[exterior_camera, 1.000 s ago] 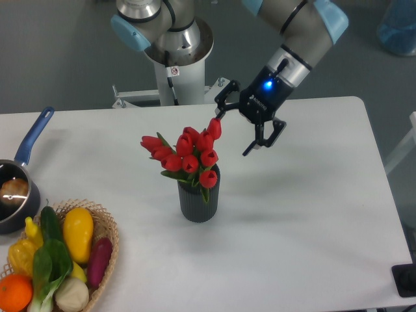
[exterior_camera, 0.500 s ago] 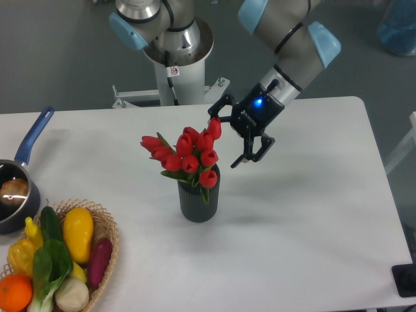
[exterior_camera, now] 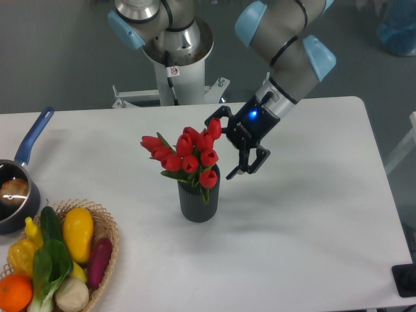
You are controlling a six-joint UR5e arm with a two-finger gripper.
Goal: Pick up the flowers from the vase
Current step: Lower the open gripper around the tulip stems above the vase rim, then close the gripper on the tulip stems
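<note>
Flowers (exterior_camera: pixel 188 155) stand upright in the vase (exterior_camera: pixel 199 201), mid-table, blooms spilling left. Your claw (exterior_camera: pixel 229 147) hangs spread wide, empty, just right of the blooms, tilted inward, likely to straddle the bunch.

A robotics lab: pedestal-mounted arm (exterior_camera: pixel 286 39) at a white table (exterior_camera: pixel 312 227), grey floor (exterior_camera: pixel 52 58)

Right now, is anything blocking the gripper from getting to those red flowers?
Nothing visible is. The open gripper sits just to the right of the flowers, already beside the nearest blooms. The vase holds them from below, and the basket and pot are far off to the left.
</note>
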